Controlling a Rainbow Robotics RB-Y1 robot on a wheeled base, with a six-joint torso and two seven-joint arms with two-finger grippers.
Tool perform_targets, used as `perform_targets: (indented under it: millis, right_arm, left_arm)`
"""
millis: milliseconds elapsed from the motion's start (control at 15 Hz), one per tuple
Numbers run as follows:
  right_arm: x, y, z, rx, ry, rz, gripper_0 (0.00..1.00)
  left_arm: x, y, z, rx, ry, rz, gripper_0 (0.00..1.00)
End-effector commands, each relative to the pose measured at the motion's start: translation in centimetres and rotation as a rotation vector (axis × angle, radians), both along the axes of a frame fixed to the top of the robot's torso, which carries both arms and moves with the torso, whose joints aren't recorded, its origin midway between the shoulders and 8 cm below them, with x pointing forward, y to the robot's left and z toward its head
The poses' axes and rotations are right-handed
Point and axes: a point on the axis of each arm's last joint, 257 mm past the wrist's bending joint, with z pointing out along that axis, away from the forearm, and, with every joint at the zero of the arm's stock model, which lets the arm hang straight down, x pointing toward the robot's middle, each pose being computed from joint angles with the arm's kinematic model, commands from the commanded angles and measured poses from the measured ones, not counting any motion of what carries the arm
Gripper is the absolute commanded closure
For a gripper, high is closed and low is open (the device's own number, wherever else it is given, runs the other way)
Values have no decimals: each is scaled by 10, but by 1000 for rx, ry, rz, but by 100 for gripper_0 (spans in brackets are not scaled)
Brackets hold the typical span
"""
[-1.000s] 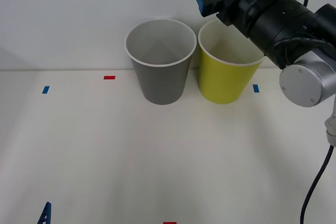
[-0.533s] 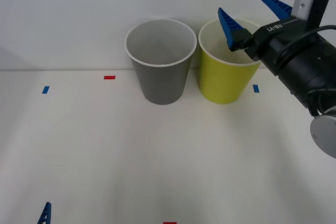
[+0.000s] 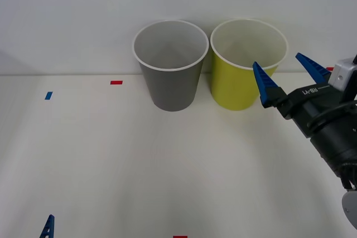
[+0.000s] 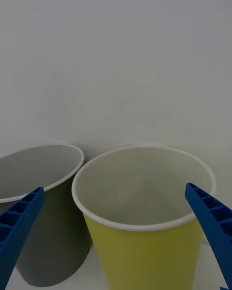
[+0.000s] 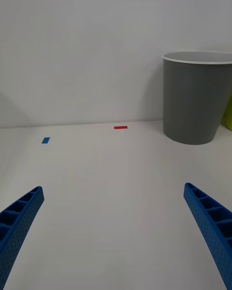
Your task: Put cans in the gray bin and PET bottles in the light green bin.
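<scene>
Two tapered bins stand upright, mouths up, side by side at the far edge of the white table (image 3: 111, 160), against the wall. The gray bin (image 3: 170, 65) is on the left, the light green bin (image 3: 244, 64) just beside it on the right; whether their rims touch cannot be told. Both show pale insides.

The right gripper (image 3: 285, 79) hangs just in front of the light green bin's right side, fingers spread wide and holding nothing. The left gripper (image 5: 116, 232) hangs in the air near the table's front left corner, also wide apart and empty, facing the gray bin.

Small red tape marks (image 3: 116, 82) and blue tape marks (image 3: 48, 95) lie on the table left of the bins.
</scene>
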Motion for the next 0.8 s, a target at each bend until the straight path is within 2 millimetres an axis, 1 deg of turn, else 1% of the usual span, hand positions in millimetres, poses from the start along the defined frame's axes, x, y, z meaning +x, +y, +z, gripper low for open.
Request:
perform_targets:
  millis: [67, 133, 200, 333, 467, 600, 667, 800]
  right_arm:
    - [-20, -9, -28, 35, 26, -26, 0]
    - [-25, -11, -38, 49, 43, -39, 0]
    - [-28, -14, -44, 71, 54, -56, 0]
    - [-38, -23, -59, 124, 74, -119, 0]
    - [-44, -24, -70, 151, 90, -158, 0]
    - [-45, -30, -71, 22, 37, -193, 0]
    - [-49, -28, -76, -3, 8, -184, 0]
    - [-59, -36, -88, -43, -27, -183, 0]
  left_arm:
    - [0, 0, 0, 0, 0, 0, 0]
    - [0, 0, 0, 0, 0, 0, 0]
    - [0, 0, 0, 0, 0, 0, 0]
    - [0, 0, 0, 0, 0, 0, 0]
    - [0, 0, 0, 0, 0, 0, 0]
    - [0, 0, 0, 0, 0, 0, 0]
    - [0, 0, 0, 0, 0, 0, 0]
    - [0, 0, 0, 0, 0, 0, 0]
